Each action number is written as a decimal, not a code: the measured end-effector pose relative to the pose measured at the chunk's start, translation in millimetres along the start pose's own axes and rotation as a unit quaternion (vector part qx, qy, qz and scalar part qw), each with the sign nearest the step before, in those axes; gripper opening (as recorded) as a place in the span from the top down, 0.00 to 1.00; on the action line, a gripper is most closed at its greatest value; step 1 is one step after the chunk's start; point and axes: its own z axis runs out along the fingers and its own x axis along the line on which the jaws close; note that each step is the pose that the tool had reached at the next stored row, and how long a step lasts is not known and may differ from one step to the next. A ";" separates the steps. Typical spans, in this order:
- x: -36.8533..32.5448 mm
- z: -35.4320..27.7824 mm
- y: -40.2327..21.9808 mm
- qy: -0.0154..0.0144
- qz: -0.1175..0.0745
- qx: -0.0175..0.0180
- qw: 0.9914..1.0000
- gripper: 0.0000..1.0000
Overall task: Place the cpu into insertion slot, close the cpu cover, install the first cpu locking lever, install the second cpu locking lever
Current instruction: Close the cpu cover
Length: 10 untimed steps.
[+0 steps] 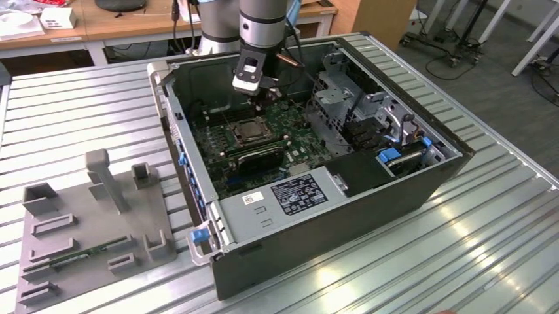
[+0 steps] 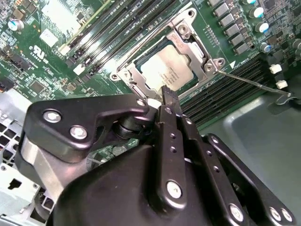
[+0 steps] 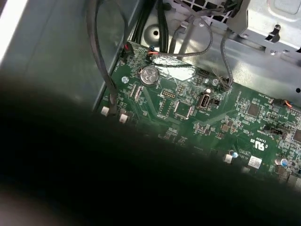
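The cpu [image 2: 165, 74], a pale silvery square, lies in the insertion slot [image 1: 247, 133] on the green motherboard inside the open computer case. The cpu cover [image 2: 200, 52], a silvery frame, lies flat around the chip. One thin wire locking lever [image 2: 251, 84] sticks out from the socket corner over the memory slots and ends in a hook. Another wire lever [image 2: 141, 44] runs along the opposite side of the socket. My gripper [image 2: 168, 94] hangs just above the socket's near edge, its black fingers shut with nothing between them. In the exterior view the gripper [image 1: 256, 91] hovers over the board behind the socket.
Black memory slots [image 2: 117, 28] flank the socket. A metal drive cage [image 1: 341, 98] and a power supply [image 1: 288, 196] crowd the case. Cables [image 3: 101, 61] and a coin battery [image 3: 149, 74] sit near the board's edge. A grey fixture tray [image 1: 96, 222] lies at the exterior view's left.
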 end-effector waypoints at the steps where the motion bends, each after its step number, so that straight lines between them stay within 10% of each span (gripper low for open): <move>1: 0.0 0.0 0.0 0.000 0.000 0.000 1.000 0.89; 10: 0.0 0.1 0.0 0.001 -0.017 0.000 1.000 0.89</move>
